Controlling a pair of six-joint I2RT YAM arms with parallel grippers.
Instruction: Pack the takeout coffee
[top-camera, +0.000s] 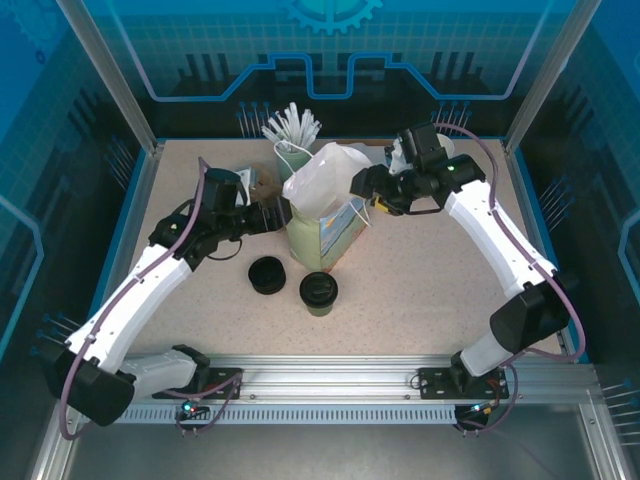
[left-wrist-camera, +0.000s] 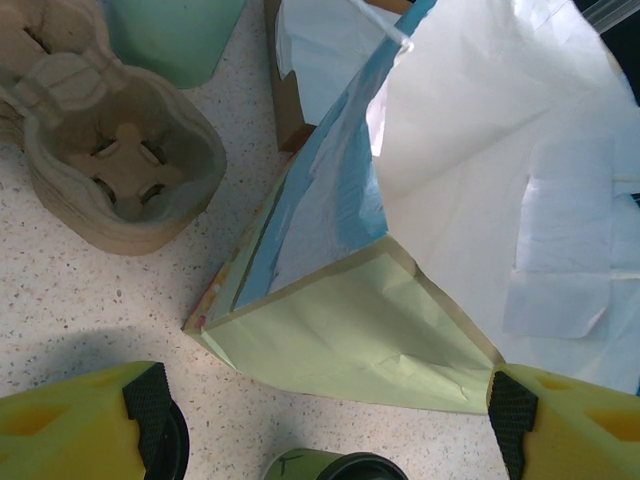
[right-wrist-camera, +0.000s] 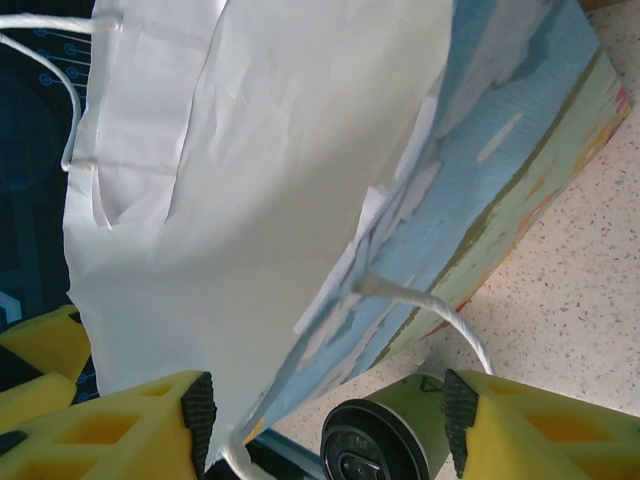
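The takeout coffee (top-camera: 318, 292), a small greenish cup with a black lid, stands upright on the table just in front of the paper bag (top-camera: 318, 205). The bag stands with its white mouth open at the top. My left gripper (top-camera: 268, 215) is at the bag's left side, high up. In the left wrist view the left gripper (left-wrist-camera: 330, 410) is open, facing the bag's pale green side (left-wrist-camera: 350, 340), with the cup (left-wrist-camera: 335, 467) below. My right gripper (top-camera: 362, 190) is at the bag's upper right rim. It (right-wrist-camera: 330, 415) is open, with the bag's edge and cord handle (right-wrist-camera: 440, 310) between its jaws, above the cup (right-wrist-camera: 385, 440).
A low black round piece (top-camera: 266, 274) lies left of the cup. A cardboard cup carrier (left-wrist-camera: 120, 170) sits behind the bag's left side. A holder of white straws (top-camera: 290, 130) stands at the back. Open tabletop lies to the front right.
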